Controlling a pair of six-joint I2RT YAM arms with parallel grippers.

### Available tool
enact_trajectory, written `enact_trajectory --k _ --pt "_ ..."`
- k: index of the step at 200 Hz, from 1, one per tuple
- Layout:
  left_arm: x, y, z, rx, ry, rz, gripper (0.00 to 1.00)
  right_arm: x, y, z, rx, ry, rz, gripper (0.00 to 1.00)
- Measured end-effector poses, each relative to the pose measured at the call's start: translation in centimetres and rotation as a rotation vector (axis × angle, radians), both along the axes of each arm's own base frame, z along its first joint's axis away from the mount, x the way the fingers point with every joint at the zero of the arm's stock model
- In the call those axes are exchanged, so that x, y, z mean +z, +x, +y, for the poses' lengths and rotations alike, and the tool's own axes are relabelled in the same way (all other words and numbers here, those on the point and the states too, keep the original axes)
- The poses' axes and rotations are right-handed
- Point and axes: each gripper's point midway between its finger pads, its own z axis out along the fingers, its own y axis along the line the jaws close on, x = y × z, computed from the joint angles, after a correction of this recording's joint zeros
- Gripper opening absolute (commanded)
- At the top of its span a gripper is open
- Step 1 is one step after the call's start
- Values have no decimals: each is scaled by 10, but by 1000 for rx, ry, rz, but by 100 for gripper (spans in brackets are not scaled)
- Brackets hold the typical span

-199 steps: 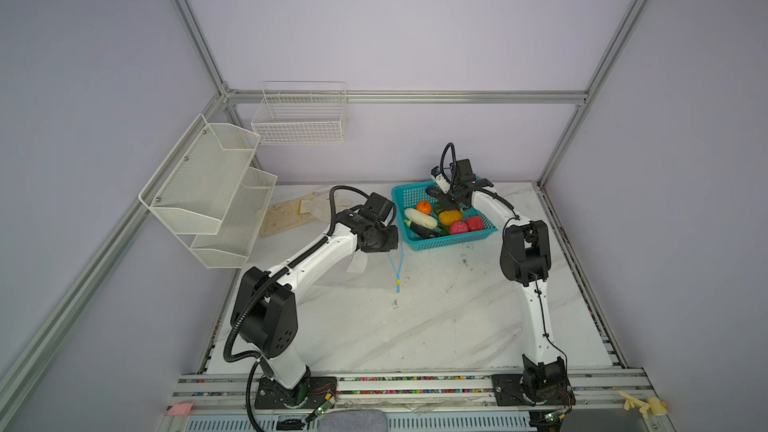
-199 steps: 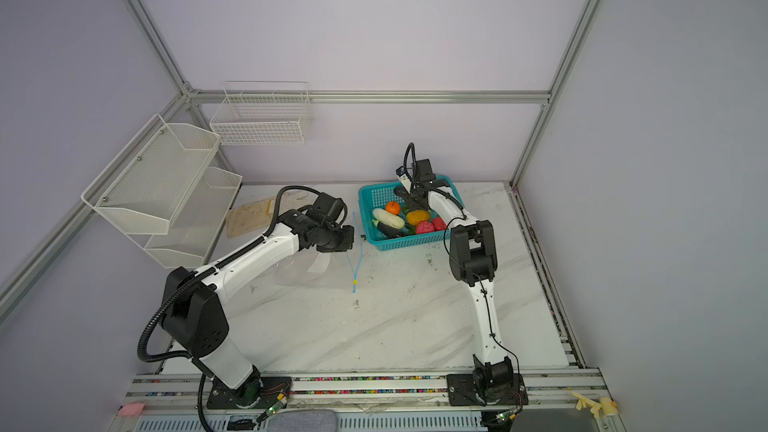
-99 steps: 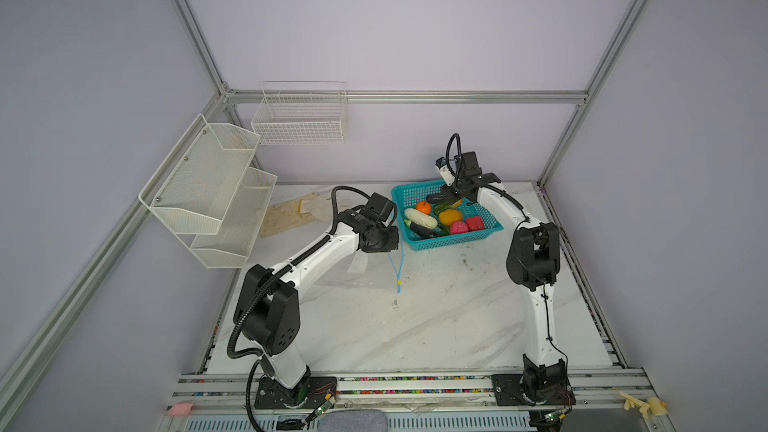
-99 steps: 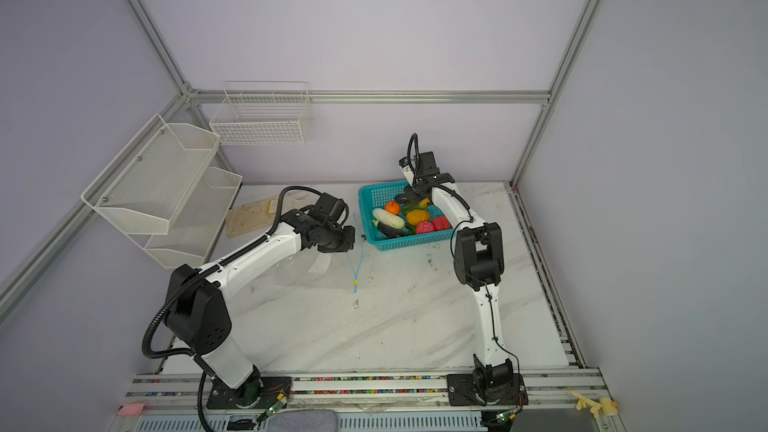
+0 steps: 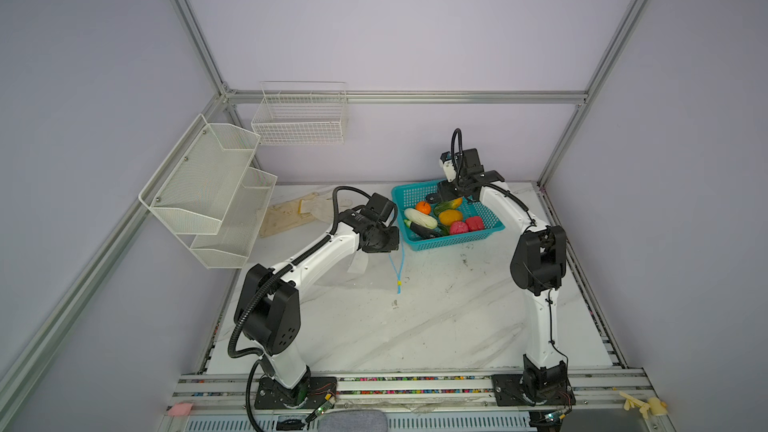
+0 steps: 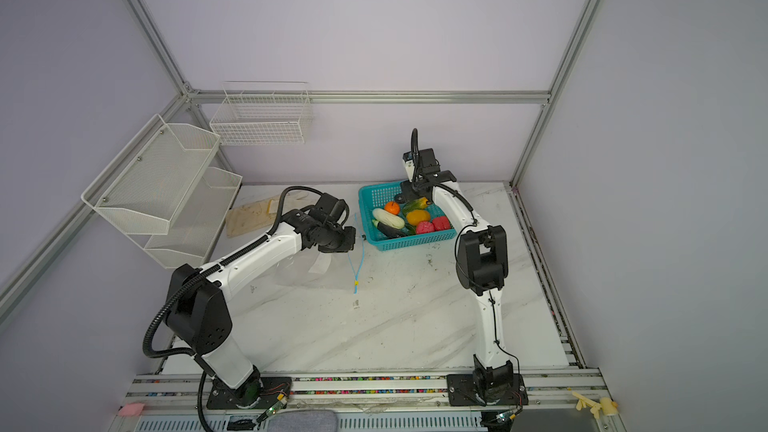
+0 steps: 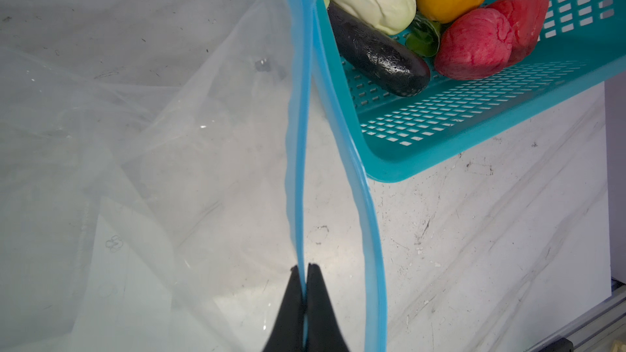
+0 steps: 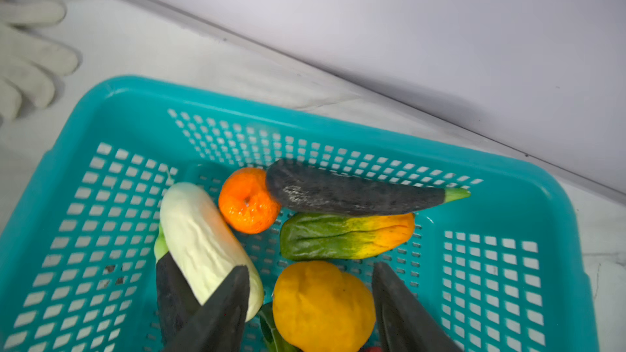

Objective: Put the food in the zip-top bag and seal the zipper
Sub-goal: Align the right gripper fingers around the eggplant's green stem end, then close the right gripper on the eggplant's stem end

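The food lies in a teal basket: an orange, a white piece, a dark eggplant, a green-yellow pepper, a yellow fruit and red and pink pieces. My right gripper hangs open above the yellow fruit, holding nothing. The clear zip-top bag lies left of the basket. Its blue zipper gapes, with the yellow slider at the near end. My left gripper is shut on one zipper strip, lifting it.
A white glove and brown paper lie at the back left of the marble table. White mesh shelves hang on the left wall and a wire basket on the back wall. The basket's near corner touches the bag's mouth.
My right gripper has risen and drawn back over the basket's far side, and its jaws have spread wider. The left arm and bag have stayed put.
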Motion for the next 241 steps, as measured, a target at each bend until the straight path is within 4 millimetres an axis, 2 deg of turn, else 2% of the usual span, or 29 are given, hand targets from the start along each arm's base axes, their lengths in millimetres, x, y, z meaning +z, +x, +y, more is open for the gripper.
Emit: enact_trajectory --k 16,39,69,104,133,169,205,241 --pt "0 0 0 0 0 -1 0 3 7 -16 -136 147 9 58" --pt "0 1 -1 -1 -3 -2 0 -14 6 -36 -310 320 63 58" --pt "0 0 -1 -1 -3 -2 0 -35 4 -38 -487 494 133 55" --pt "0 0 -1 -2 -3 -2 0 -36 11 -37 -585 636 144 54" --pt "0 0 -1 -2 -3 -2 0 -36 22 -41 -625 687 134 54" --pt "0 0 -1 -2 -3 -2 0 -51 40 -42 -655 709 138 52" --pt "1 0 -1 -3 -3 -3 0 -66 49 -42 -668 707 148 49" --pt "0 0 -1 -4 -2 -3 0 -69 56 -44 -671 703 139 46"
